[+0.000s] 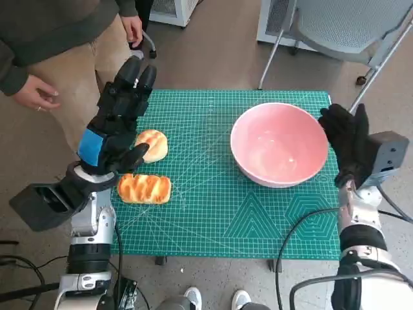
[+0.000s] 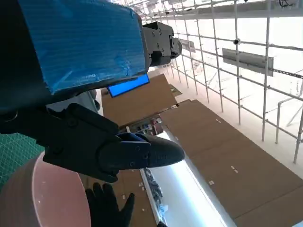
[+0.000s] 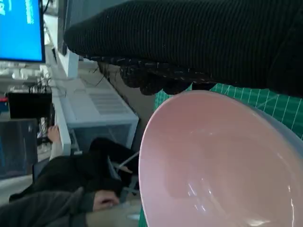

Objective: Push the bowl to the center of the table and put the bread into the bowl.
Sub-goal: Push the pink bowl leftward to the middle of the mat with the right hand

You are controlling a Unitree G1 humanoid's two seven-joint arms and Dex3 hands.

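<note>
A pink bowl (image 1: 279, 143) stands on the right part of the green mat (image 1: 213, 213). My right hand (image 1: 348, 139), in its black glove, is upright with fingers apart beside the bowl's right rim, holding nothing; whether it touches the rim I cannot tell. The right wrist view shows the glove (image 3: 189, 38) just over the bowl (image 3: 222, 161). A round bread (image 1: 152, 144) and a long striped bread (image 1: 144, 188) lie at the mat's left. My left hand (image 1: 119, 123) hovers over that side with fingers spread and empty. The left wrist view shows its taped back (image 2: 80, 42), the bowl (image 2: 42, 198) and the glove (image 2: 106, 205).
A person (image 1: 58, 45) stands at the table's far left corner, with hands near the mat's edge. A grey chair (image 1: 348, 32) stands beyond the far right corner. Cables (image 1: 303, 226) hang at the near right edge. A person's sleeve (image 3: 52, 198) shows in the right wrist view.
</note>
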